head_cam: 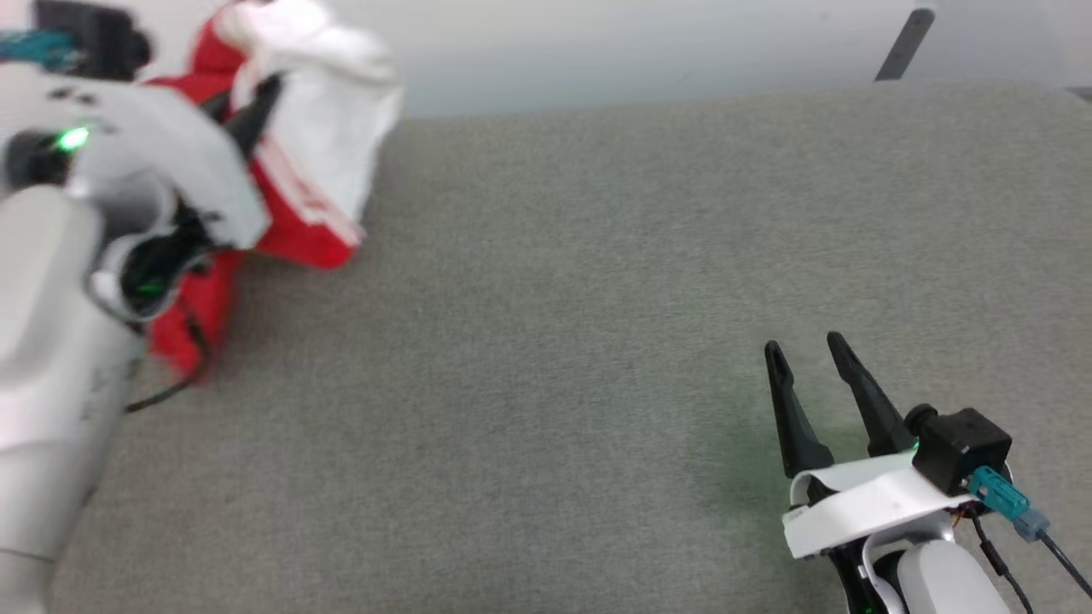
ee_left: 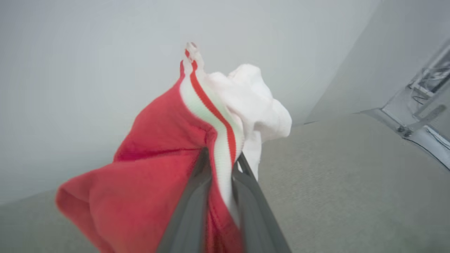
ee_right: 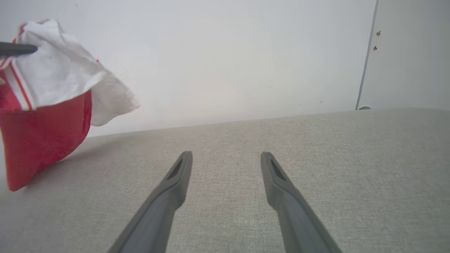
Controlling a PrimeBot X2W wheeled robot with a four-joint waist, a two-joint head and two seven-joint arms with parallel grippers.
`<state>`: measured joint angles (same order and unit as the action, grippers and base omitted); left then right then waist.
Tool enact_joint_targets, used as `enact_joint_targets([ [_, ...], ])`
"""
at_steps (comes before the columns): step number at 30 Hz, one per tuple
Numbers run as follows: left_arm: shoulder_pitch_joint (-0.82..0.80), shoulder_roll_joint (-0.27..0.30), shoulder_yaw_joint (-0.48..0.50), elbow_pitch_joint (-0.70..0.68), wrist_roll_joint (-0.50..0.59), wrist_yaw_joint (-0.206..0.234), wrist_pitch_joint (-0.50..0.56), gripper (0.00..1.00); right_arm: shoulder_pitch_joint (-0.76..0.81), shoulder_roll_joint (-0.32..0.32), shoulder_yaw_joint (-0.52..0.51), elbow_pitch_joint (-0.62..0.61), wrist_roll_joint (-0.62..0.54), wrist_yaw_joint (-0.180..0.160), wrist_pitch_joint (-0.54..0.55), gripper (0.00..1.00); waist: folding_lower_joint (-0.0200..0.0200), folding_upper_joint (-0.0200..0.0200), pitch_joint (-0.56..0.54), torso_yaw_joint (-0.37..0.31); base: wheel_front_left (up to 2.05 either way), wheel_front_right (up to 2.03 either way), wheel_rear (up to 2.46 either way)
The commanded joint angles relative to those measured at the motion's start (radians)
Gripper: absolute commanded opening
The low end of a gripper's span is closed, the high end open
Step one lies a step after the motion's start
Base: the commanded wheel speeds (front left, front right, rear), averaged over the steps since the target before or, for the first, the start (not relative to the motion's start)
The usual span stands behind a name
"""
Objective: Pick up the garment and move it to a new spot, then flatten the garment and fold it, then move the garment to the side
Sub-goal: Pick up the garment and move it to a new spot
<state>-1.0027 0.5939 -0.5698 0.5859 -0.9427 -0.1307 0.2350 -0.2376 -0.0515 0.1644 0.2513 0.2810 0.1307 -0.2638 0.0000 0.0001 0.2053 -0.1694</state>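
While clamped high at the far left, garment (head_cam: 324,153): bunched into a hanging bundle, white sleeve cloth on top and to the right, red body below.
Garment from the left wrist (ee_left: 158,147): red fold spreading left, white-red striped band pinched between the two dark fingers, white lump past the tips.
Garment from the right wrist (ee_right: 45,116): at the left edge, in front of the wall, red end drooping to the surface; touching or just clear, cannot tell through the blur.
Left gripper (head_cam: 243,95) (ee_left: 222,154): closed tight on the striped band, only that thin strip between the fingers.
Left forearm (head_cam: 51,341): pale and large at the lower left of the head view, covering the garment's left part; green light (head_cam: 72,138) near the wrist.
Cable (head_cam: 162,394): thin, dark, looping out from under the forearm beside the red tail.
Right gripper (head_cam: 804,343) (ee_right: 225,154): fingers spread wide, nothing between them, low over the surface at the lower right, well apart from the garment.
Wrist camera (head_cam: 960,448): black block on the right wrist, teal plug (head_cam: 998,495) just beside it.
Surface (head_cam: 554,341) (ee_right: 316,147): grey woven cover, a wide run of it between garment and right gripper.
Wall (head_cam: 597,43) (ee_right: 228,52): pale, plain, behind the far edge.
Bar (head_cam: 904,43): grey, slanted, beyond the far edge at the upper right.
Door edge (ee_right: 367,59): thin upright line right of the wall, two small fittings beside it.
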Motion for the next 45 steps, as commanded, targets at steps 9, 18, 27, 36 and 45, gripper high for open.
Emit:
enact_joint_targets([
  [9, -0.044, -0.141, -0.158, -0.224, -0.011, 0.001, 0.070, 0.00, 0.047, 0.001, -0.053, -0.006, 0.006, 0.000, -0.001, 1.00, 0.0000, -0.0001, -0.010, -0.123, 0.00, 0.00, 0.00],
  [18, -0.042, -0.225, -0.368, -0.179, -0.006, 0.001, 0.098, 0.00, 0.020, 0.002, -0.061, -0.016, 0.066, 0.000, -0.001, 1.00, 0.0000, -0.0001, 0.060, -0.261, 0.00, 0.00, 0.00],
  [27, -0.049, -0.102, -0.637, -0.138, -0.104, 0.002, 0.221, 0.00, 0.034, 0.002, -0.063, -0.017, 0.108, 0.000, -0.001, 1.00, 0.0000, -0.0001, 0.094, -0.317, 0.00, 0.00, 0.00],
  [36, -0.009, -0.075, -0.712, 0.015, -0.143, 0.007, 0.265, 0.00, -0.009, 0.002, -0.026, -0.033, 0.139, 0.000, -0.001, 1.00, 0.0000, -0.0001, 0.148, -0.356, 0.00, 0.00, 0.00],
  [45, 0.021, -0.085, -0.727, 0.103, -0.172, 0.014, 0.218, 0.00, -0.003, 0.002, -0.049, -0.027, 0.132, 0.000, -0.001, 1.00, 0.0000, -0.0001, 0.147, -0.350, 0.00, 0.00, 0.00],
])
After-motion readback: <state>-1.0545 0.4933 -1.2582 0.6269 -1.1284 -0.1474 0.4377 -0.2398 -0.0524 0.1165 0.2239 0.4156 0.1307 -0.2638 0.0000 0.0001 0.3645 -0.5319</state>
